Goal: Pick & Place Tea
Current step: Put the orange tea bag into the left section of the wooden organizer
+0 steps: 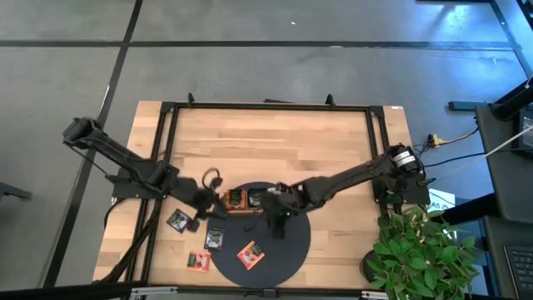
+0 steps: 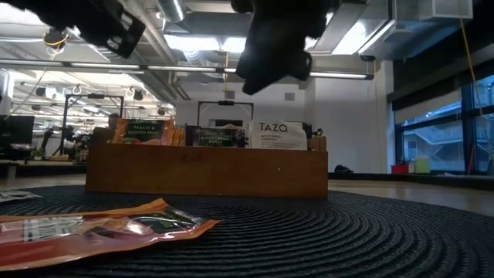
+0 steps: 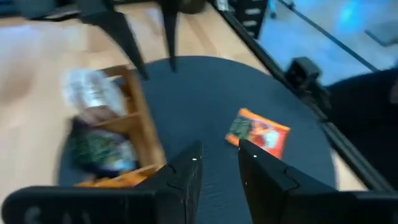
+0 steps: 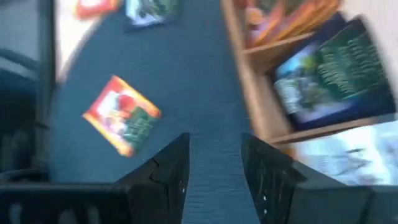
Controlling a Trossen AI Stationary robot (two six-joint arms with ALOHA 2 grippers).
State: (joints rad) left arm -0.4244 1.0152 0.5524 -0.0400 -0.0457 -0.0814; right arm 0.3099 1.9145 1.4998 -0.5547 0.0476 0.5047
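Tea sachets lie loose: an orange one [image 1: 250, 254] [image 4: 122, 114] [image 3: 258, 132] on the round dark mat [image 1: 287, 250], a black one [image 1: 215, 238] at the mat's left edge, another black one [image 1: 177, 220] and an orange one [image 1: 198, 260] on the wood. More sachets stand in the wooden tray [image 1: 246, 200] [image 2: 207, 170]: orange [image 2: 143, 131], dark [image 2: 220, 137], white [image 2: 278, 135]. My right gripper [image 4: 214, 158] [image 1: 276, 218] hangs open above the mat just in front of the tray, holding nothing. My left gripper [image 3: 217, 158] [image 1: 208, 208] is open at the tray's left end, also holding nothing.
The tray stands on the mat's far edge. A black frame [image 1: 166, 167] runs around the tabletop. A potted plant [image 1: 416, 250] stands at the near right corner. Bare wood [image 1: 266, 142] lies behind the tray.
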